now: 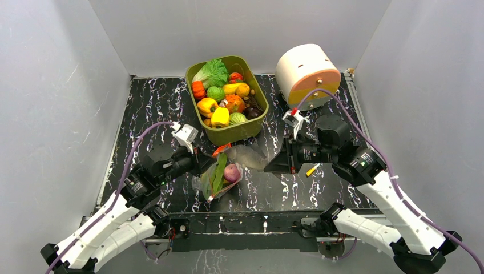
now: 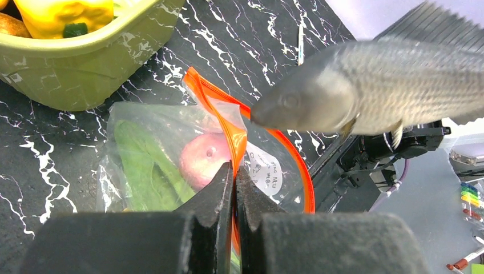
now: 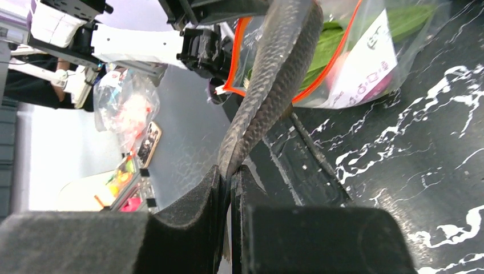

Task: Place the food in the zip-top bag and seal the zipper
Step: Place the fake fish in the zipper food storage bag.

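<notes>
The zip-top bag lies crinkled on the black marble table with its mouth held up. Inside it are a pink-purple onion and a green leaf. My left gripper is shut on the red-orange zipper at the mouth's near edge. My right gripper is shut on the tail of a grey toy fish, whose head hangs just above the open mouth. In the top view the fish spans from the right gripper to the left gripper.
An olive-green tub behind the bag holds several toy vegetables, among them a yellow pepper. A white cylinder with an orange face stands at the back right. A small yellow stick lies by the right arm.
</notes>
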Tool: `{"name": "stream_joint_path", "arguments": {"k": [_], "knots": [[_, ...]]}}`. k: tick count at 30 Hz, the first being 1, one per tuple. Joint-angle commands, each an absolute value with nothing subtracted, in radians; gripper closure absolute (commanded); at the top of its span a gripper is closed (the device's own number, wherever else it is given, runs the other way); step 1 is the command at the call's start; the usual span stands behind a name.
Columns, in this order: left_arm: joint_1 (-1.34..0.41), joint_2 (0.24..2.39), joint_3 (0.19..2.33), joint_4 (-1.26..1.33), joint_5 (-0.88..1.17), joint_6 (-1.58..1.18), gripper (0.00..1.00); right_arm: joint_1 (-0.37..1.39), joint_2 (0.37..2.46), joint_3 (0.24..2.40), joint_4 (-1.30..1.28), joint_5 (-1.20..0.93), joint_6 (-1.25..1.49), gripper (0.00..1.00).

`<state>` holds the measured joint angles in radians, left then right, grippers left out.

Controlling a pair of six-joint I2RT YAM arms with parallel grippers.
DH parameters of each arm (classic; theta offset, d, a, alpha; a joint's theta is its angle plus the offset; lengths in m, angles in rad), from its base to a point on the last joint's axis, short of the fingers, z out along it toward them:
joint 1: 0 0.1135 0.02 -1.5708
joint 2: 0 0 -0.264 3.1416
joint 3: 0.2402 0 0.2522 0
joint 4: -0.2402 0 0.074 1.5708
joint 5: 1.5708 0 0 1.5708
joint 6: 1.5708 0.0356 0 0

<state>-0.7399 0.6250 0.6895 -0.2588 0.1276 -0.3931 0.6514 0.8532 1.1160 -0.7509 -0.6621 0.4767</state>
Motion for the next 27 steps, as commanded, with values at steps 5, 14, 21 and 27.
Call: {"name": "stream_joint_path", "arguments": {"k": [5,14,21,27], "knots": [[-0.742,0.631,0.721,-0.225,0.164,-0.385,1.00,0.646,0.878,1.108,-0.718,-0.736,0.509,1.00],[-0.743,0.627,0.715,-0.180,0.211,-0.410,1.00,0.647,0.987,1.137,-0.683,-0.702,0.530,1.00],[-0.742,0.643,0.719,-0.143,0.259,-0.438,1.00,0.649,1.024,1.107,-0.639,-0.674,0.572,1.00],[-0.742,0.650,0.720,-0.100,0.287,-0.463,1.00,0.650,1.084,1.168,-0.673,-0.518,0.605,1.00]]}}
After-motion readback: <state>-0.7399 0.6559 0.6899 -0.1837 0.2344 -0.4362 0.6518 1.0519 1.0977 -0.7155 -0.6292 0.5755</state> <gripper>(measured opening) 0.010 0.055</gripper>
